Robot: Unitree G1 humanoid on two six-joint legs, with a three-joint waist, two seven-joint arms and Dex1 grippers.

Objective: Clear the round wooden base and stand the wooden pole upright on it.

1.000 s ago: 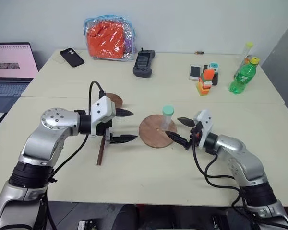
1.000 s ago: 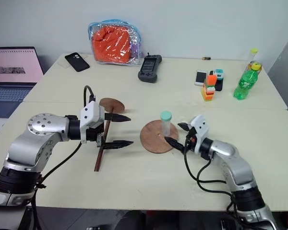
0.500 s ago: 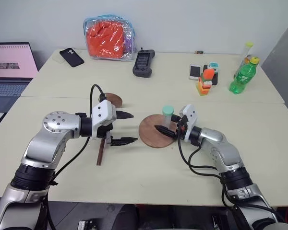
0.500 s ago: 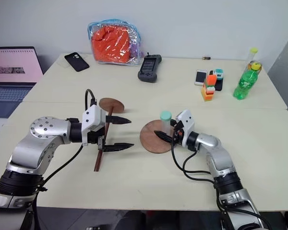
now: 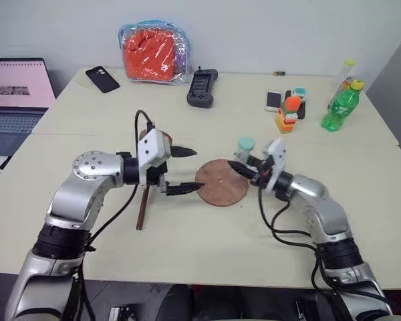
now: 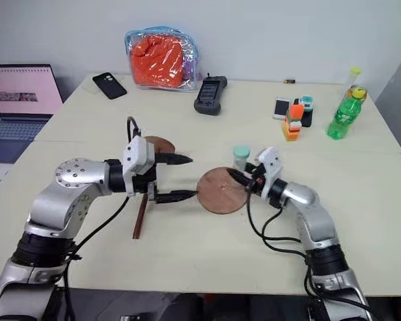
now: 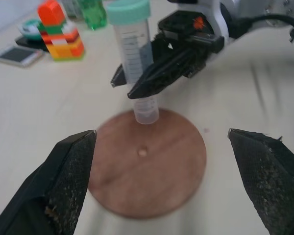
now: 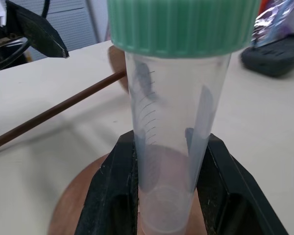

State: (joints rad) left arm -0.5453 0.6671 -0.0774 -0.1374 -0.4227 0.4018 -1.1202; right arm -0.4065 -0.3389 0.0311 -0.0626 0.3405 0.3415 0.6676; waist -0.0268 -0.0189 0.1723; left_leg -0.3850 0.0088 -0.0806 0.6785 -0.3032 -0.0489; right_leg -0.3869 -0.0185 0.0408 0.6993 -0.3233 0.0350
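The round wooden base [image 5: 217, 188] lies flat on the table's middle, its small centre hole [image 7: 143, 152] bare. My right gripper [image 5: 244, 167] is shut on a clear tube with a mint-green cap [image 5: 245, 148], upright over the base's far right rim. Black fingers [image 8: 116, 188] clamp the tube's lower part [image 8: 179, 107]. The wooden pole [image 5: 143, 208] lies on the table left of the base, its small end disc [image 6: 162, 144] partly behind my left gripper [image 5: 196, 170]. That gripper is open and holds nothing, its tips just left of the base.
At the table's back are a clear pouch with orange cloth [image 5: 154, 52], a black phone [image 5: 101, 79], a dark handheld device [image 5: 202, 87], a white phone [image 5: 273, 100], toy blocks [image 5: 287, 114] and a green bottle [image 5: 339, 107]. A laptop [image 5: 13, 93] stands far left.
My right gripper has shut on the tube, which has shifted from near the base's centre to its far rim. My left gripper has shifted right, toward the base.
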